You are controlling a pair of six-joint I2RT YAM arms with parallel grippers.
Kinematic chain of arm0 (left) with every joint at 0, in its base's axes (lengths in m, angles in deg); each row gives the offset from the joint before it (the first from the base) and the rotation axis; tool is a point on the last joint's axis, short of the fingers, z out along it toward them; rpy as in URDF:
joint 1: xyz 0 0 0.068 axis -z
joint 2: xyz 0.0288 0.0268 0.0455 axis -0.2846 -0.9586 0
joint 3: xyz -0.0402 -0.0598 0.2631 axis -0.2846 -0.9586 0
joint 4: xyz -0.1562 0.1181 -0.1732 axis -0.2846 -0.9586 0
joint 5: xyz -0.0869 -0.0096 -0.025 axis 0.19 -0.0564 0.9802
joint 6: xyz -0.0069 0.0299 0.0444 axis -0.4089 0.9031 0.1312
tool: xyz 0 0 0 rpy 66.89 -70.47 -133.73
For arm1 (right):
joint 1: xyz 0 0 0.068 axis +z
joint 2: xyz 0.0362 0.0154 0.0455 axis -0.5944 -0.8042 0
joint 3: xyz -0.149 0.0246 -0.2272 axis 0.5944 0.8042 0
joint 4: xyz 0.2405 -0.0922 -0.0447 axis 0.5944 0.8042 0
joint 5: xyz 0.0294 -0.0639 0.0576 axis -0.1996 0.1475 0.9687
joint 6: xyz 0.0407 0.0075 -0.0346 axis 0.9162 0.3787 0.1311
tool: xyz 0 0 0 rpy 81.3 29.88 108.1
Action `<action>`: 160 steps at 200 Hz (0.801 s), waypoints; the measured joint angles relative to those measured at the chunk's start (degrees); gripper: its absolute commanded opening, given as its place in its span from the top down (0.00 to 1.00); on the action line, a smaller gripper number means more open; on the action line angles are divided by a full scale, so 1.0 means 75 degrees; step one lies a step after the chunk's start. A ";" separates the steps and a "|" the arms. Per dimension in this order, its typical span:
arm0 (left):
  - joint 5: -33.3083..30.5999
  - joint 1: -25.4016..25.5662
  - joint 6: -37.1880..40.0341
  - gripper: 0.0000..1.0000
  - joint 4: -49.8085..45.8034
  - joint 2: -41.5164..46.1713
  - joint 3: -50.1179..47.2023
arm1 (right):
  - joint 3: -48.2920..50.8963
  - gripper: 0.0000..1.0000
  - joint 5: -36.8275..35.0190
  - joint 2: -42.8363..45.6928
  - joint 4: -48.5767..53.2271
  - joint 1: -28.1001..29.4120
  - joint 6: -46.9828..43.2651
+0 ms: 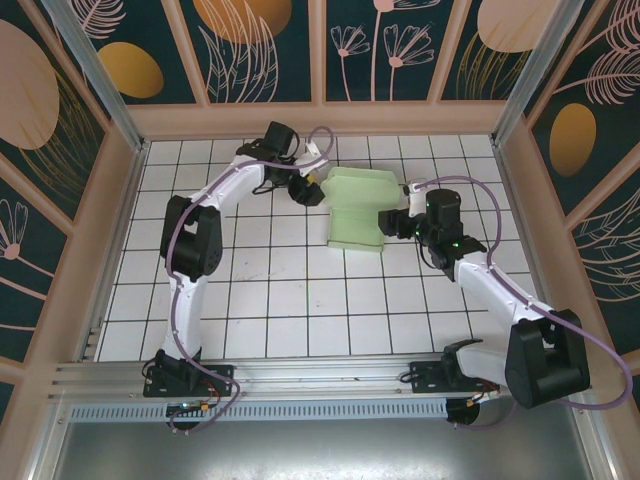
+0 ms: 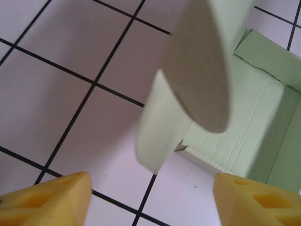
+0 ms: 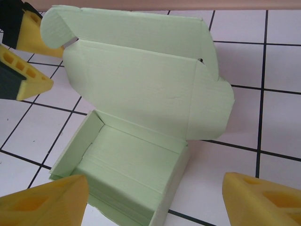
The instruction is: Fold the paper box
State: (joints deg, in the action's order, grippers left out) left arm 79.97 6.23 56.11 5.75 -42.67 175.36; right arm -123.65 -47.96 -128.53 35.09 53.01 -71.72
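Looking down from above, you find the paper box (image 1: pixel 357 212) on the white tiled table (image 1: pixel 260 300), toward the far side. Its tray (image 3: pixel 127 165) lies open, and the lid (image 3: pixel 131 89) stands up behind it with a rounded flap at each end. Your left gripper (image 2: pixel 150 207) hovers at the box's left end, jaws spread wide with nothing between them; 1 rounded flap (image 2: pixel 202 70) hangs just ahead of it. Your right gripper (image 3: pixel 150 207) is spread wide too and holds nothing. The tray lies below and ahead of its fingers (image 3: pixel 263 197), both of them clearly apart from the card.
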 measured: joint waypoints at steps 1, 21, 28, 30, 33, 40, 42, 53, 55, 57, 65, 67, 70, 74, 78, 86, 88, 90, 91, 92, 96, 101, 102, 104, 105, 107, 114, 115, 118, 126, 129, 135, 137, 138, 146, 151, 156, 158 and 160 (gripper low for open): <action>0.0003 -0.0006 -0.0015 0.22 0.0003 0.0006 -0.0009 | 0.0000 0.25 0.0000 0.0000 0.0000 0.0000 0.0000; 0.0326 -0.0163 0.0221 0.18 0.0143 0.0055 -0.0085 | 0.0055 0.25 0.0000 0.0000 -0.0009 0.0000 0.0003; 0.0417 -0.0201 0.0309 0.18 0.0195 0.0055 -0.0085 | 0.0076 0.25 0.0000 0.0000 -0.0006 0.0000 0.0015; 0.0440 -0.0210 0.0329 0.18 0.0210 0.0055 -0.0085 | 0.0082 0.25 0.0000 0.0000 -0.0006 0.0000 0.0017; 0.0484 -0.0221 0.0379 0.18 0.0230 0.0055 -0.0085 | 0.0087 0.25 0.0000 0.0000 -0.0003 0.0000 0.0017; 0.0583 -0.0233 0.0463 0.18 0.0265 0.0055 -0.0085 | 0.0096 0.25 0.0000 0.0000 -0.0003 0.0000 0.0017; 0.0612 -0.0236 0.0484 0.17 0.0274 0.0055 -0.0085 | 0.0096 0.25 0.0000 0.0000 -0.0003 0.0000 0.0020; 0.0787 -0.0233 0.0656 0.17 0.0274 0.0052 -0.0047 | 0.0096 0.25 0.0000 0.0000 -0.0006 0.0000 0.0020; 0.0807 -0.0233 0.0667 0.17 0.0271 0.0050 -0.0038 | 0.0096 0.25 0.0000 0.0000 -0.0006 0.0000 0.0020; 0.0839 -0.0230 0.0697 0.17 0.0271 0.0050 -0.0023 | 0.0096 0.25 0.0000 0.0000 -0.0006 0.0000 0.0020; 0.0968 -0.0219 0.0831 0.17 0.0274 0.0020 0.0064 | 0.0096 0.25 0.0000 0.0000 -0.0003 0.0000 0.0020; 0.0988 -0.0219 0.0854 0.17 0.0274 0.0017 0.0085 | 0.0096 0.25 0.0000 0.0000 -0.0003 0.0000 0.0020; 0.1029 -0.0219 0.0886 0.17 0.0274 0.0009 0.0125 | 0.0096 0.25 0.0000 0.0000 0.0000 0.0000 0.0017; 0.1087 -0.0216 0.0944 0.18 0.0277 -0.0012 0.0187 | 0.0096 0.25 0.0000 0.0000 -0.0003 0.0000 0.0020; 0.1134 -0.0207 0.0982 0.18 0.0277 -0.0032 0.0245 | 0.0096 0.25 0.0000 0.0000 -0.0003 0.0000 0.0020; 0.1201 -0.0192 0.1055 0.19 0.0277 -0.0076 0.0361 | 0.0096 0.25 0.0000 0.0000 -0.0003 0.0000 0.0020; 0.1221 -0.0192 0.1075 0.20 0.0274 -0.0087 0.0399 | 0.0096 0.25 0.0000 0.0000 -0.0003 0.0000 0.0020; 0.1233 -0.0192 0.1084 0.20 0.0277 -0.0096 0.0423 | 0.0096 0.25 0.0000 0.0000 -0.0003 0.0000 0.0020; 0.1241 -0.0192 0.1087 0.20 0.0277 -0.0111 0.0443 | 0.0096 0.25 0.0000 0.0000 -0.0003 0.0000 0.0020; 0.1247 -0.0192 0.1090 0.21 0.0277 -0.0117 0.0455 | 0.0096 0.25 0.0000 0.0000 0.0000 0.0000 0.0020; 0.1279 -0.0189 0.1128 0.22 0.0277 -0.0146 0.0522 | 0.0096 0.25 0.0000 0.0000 0.0000 0.0000 0.0020; 0.1323 -0.0187 0.1145 0.22 0.0274 -0.0198 0.0606 | 0.0096 0.25 0.0000 0.0000 -0.0003 0.0000 0.0020; 0.1332 -0.0184 0.1163 0.23 0.0274 -0.0213 0.0632 | 0.0096 0.25 0.0000 0.0000 -0.0003 0.0000 0.0020; 0.1343 -0.0184 0.1166 0.23 0.0277 -0.0227 0.0656 | 0.0096 0.25 0.0000 0.0000 -0.0003 0.0000 0.0020; 0.1349 -0.0184 0.1166 0.23 0.0274 -0.0248 0.0679 | 0.0096 0.25 0.0000 0.0000 -0.0003 0.0000 0.0020; 0.1358 -0.0184 0.1166 0.24 0.0274 -0.0265 0.0708 | 0.0096 0.25 0.0000 0.0000 -0.0003 0.0000 0.0020; 0.1393 -0.0178 0.1201 0.25 0.0268 -0.0370 0.0845 | 0.0096 0.25 0.0000 0.0000 -0.0003 0.0000 0.0020; 0.1402 -0.0178 0.1207 0.25 0.0268 -0.0379 0.0860 | 0.0096 0.25 0.0000 0.0000 -0.0003 0.0000 0.0020; 0.1413 -0.0178 0.1218 0.26 0.0262 -0.0423 0.0918 | 0.0096 0.25 0.0000 0.0000 -0.0003 0.0000 0.0020; 0.1434 -0.0175 0.1239 0.28 0.0233 -0.0548 0.1072 | 0.0096 0.25 0.0000 0.0000 -0.0003 0.0000 0.0020; 0.1440 -0.0178 0.1256 0.29 0.0219 -0.0597 0.1128 | 0.0096 0.25 0.0000 0.0000 -0.0003 0.0000 0.0020; 0.1445 -0.0175 0.1262 0.30 0.0187 -0.0685 0.1221 | 0.0096 0.25 0.0000 0.0000 -0.0003 0.0000 0.0020; 0.1445 -0.0175 0.1274 0.31 0.0172 -0.0714 0.1247 | 0.0096 0.25 0.0000 0.0000 -0.0003 0.0000 0.0020; 0.1448 -0.0175 0.1271 0.32 0.0166 -0.0726 0.1256 | 0.0096 0.25 0.0000 0.0000 -0.0003 0.0000 0.0020; 0.1469 -0.0157 0.1274 0.36 0.0114 -0.0822 0.1343 | 0.0096 0.25 0.0000 0.0000 -0.0003 0.0000 0.0020; 0.1480 -0.0149 0.1297 0.39 0.0087 -0.0866 0.1381 | 0.0096 0.25 0.0000 0.0000 -0.0003 0.0000 0.0020; 0.1504 -0.0149 0.1314 0.42 0.0070 -0.0915 0.1411 | 0.0096 0.25 0.0000 0.0000 -0.0003 0.0000 0.0020; 0.1507 -0.0146 0.1303 0.43 0.0070 -0.0933 0.1419 | 0.0096 0.25 0.0000 0.0000 -0.0003 0.0000 0.0020; 0.1513 -0.0143 0.1285 0.44 0.0064 -0.0944 0.1425 | 0.0096 0.25 0.0000 0.0000 -0.0003 0.0000 0.0020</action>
State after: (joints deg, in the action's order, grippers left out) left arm 91.32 5.16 65.75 6.23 -49.75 186.05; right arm -122.92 -47.96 -128.53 35.07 53.01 -71.57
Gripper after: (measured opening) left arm 0.619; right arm 0.752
